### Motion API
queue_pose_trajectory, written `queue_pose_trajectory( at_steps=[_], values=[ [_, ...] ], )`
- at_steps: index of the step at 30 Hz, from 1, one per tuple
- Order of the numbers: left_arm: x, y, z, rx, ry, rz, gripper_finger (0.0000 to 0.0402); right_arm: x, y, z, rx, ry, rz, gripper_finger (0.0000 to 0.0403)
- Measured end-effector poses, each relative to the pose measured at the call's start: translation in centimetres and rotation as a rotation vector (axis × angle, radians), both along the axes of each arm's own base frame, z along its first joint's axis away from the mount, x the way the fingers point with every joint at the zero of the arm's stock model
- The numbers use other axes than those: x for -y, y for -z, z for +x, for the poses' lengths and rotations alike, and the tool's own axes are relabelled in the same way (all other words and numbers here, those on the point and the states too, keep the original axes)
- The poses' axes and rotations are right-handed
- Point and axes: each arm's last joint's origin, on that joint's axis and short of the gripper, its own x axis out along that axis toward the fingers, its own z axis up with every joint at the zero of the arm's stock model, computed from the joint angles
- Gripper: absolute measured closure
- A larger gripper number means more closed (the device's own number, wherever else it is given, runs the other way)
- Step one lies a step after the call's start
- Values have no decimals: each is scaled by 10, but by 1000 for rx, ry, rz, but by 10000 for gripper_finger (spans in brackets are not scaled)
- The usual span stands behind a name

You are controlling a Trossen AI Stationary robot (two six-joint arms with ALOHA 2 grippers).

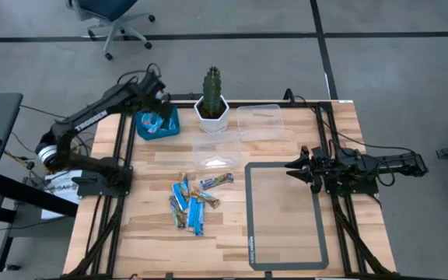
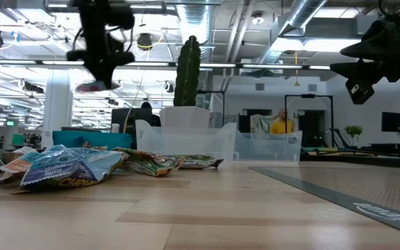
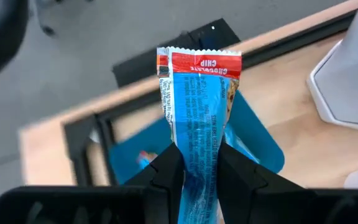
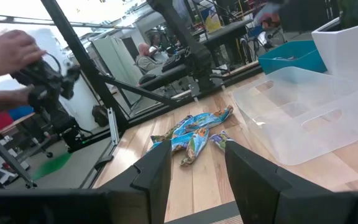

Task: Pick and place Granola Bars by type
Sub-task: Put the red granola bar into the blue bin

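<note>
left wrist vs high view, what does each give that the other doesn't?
Left wrist only: the left gripper is shut on a light blue granola bar with a red end printed CHIP, held over the blue tray.

High only: the pile of granola bars mid-table, two clear containers, the grey mat outline, the cactus, and the right gripper waiting at the table's right side.

Both: the blue tray, the white planter beside it, and the wooden table.

Potted cactus [image 1: 211,97] beside clear containers [image 1: 259,121]
</note>
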Motion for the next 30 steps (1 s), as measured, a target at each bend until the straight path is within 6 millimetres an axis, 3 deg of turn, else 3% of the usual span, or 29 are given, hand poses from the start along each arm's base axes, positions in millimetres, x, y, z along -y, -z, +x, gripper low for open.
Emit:
queue_pose_trajectory(
  at_steps=[6,12,22,30],
  values=[
    [8,42,-21,149,-132,-80,329,0,0,0,0,0,0,261],
    [7,67,-32,196,-242,-111,329,0,0,0,0,0,0,259],
    [-1,80,-45,218,-342,-106,327,0,0,0,0,0,0,260],
    [-3,80,-46,238,-352,-102,280,0,0,0,0,0,0,261]
  ],
)
